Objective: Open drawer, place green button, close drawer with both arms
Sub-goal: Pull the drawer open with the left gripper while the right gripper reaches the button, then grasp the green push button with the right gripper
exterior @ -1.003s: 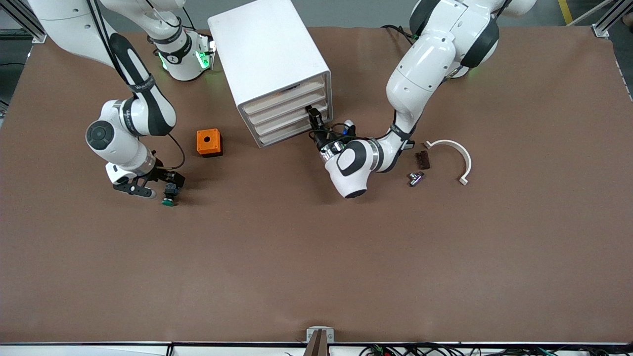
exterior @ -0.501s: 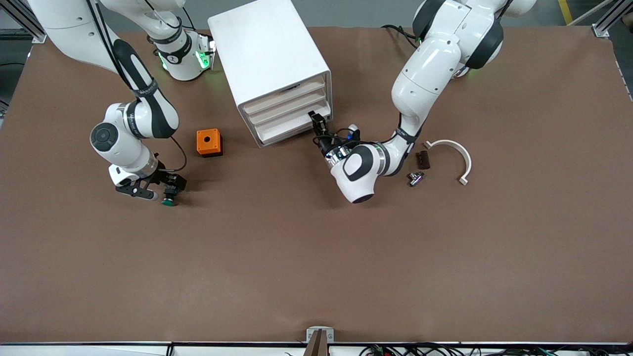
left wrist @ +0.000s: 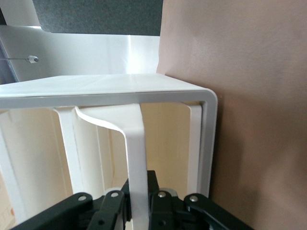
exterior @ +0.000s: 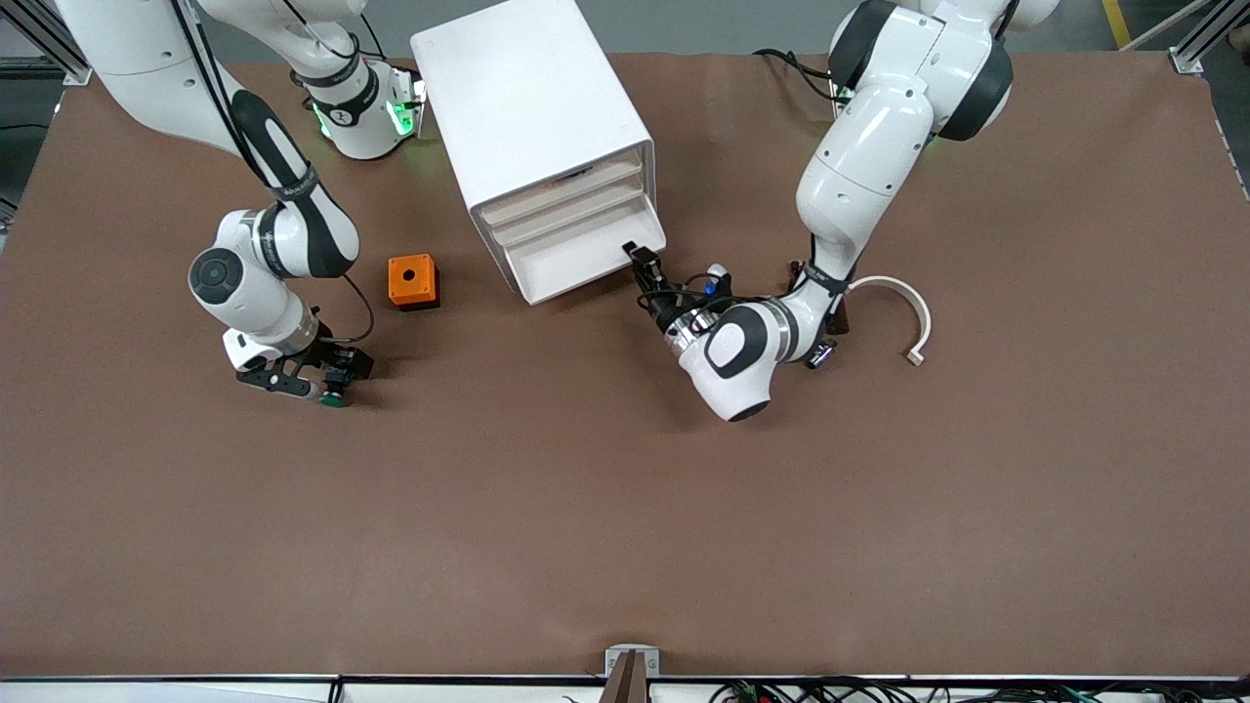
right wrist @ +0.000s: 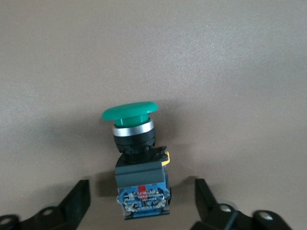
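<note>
The white cabinet (exterior: 532, 107) stands at the table's far middle. Its lowest drawer (exterior: 571, 256) is pulled partway out toward the front camera. My left gripper (exterior: 645, 266) is shut on the drawer's white handle tab (left wrist: 136, 153), and the left wrist view shows the left gripper (left wrist: 139, 201) with its fingers pressed on both sides of the tab. The button (exterior: 334, 395), with a green cap and a black-and-blue body, lies on its side on the table near the right arm's end. My right gripper (right wrist: 142, 201) is low and open, one finger on each side of the button (right wrist: 136, 153), with gaps.
An orange cube with a hole (exterior: 412, 280) sits between the button and the cabinet. A white curved bracket (exterior: 903, 308) and a small metal part (exterior: 820, 353) lie beside the left arm's wrist.
My left gripper has drawn the lowest drawer out toward the front camera. The right gripper has settled lower around the button, and its fingers have narrowed slightly.
</note>
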